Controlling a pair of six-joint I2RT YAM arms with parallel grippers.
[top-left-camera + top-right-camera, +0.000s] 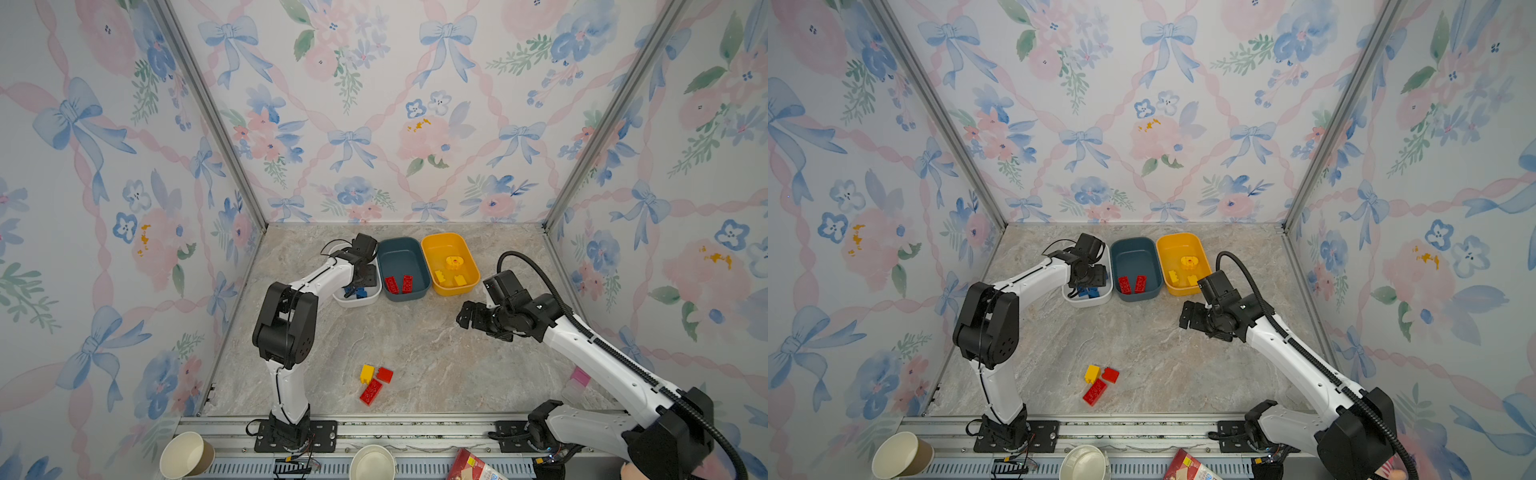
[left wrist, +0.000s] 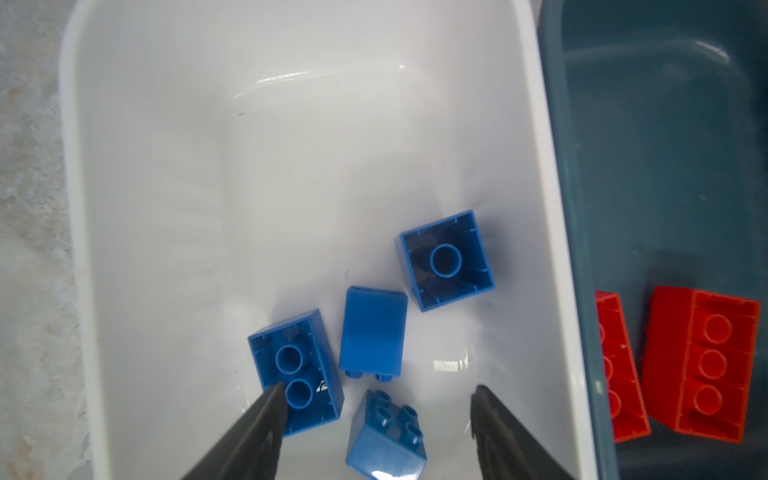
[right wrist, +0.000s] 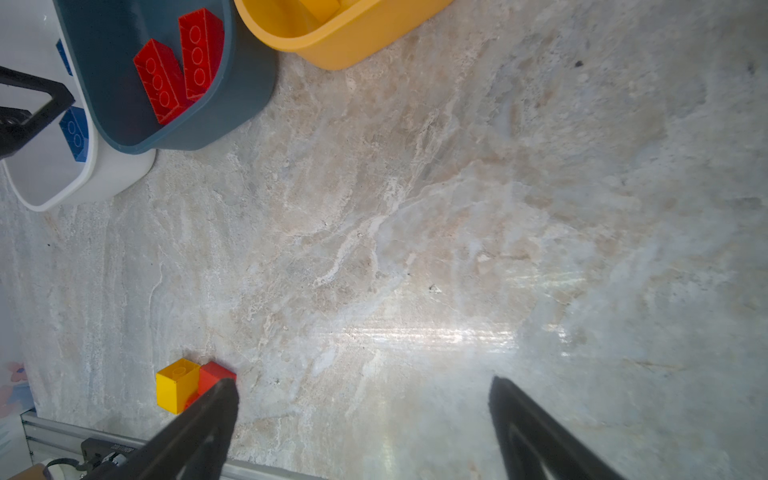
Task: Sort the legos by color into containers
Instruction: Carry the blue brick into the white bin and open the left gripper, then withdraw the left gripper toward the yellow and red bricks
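Over the white tub (image 2: 166, 166) at the left, my left hand (image 2: 374, 392) hangs with fingers apart, gripping nothing, four blue bricks (image 2: 444, 259) lying beneath it. Nearer me on the desk (image 1: 436, 353) sit a yellow brick (image 1: 366, 373), a small red brick (image 1: 385, 375) touching it, and a long red brick (image 1: 370, 392). Next, the teal tub (image 1: 405, 253) holds two red bricks (image 1: 399, 284), the yellow tub (image 1: 440, 249) the yellow pieces (image 1: 451, 272). My right hand (image 3: 362, 385) is spread wide, empty. The loose bricks look light, stiff and slick (my guess): pinch the flat side walls, not the studs
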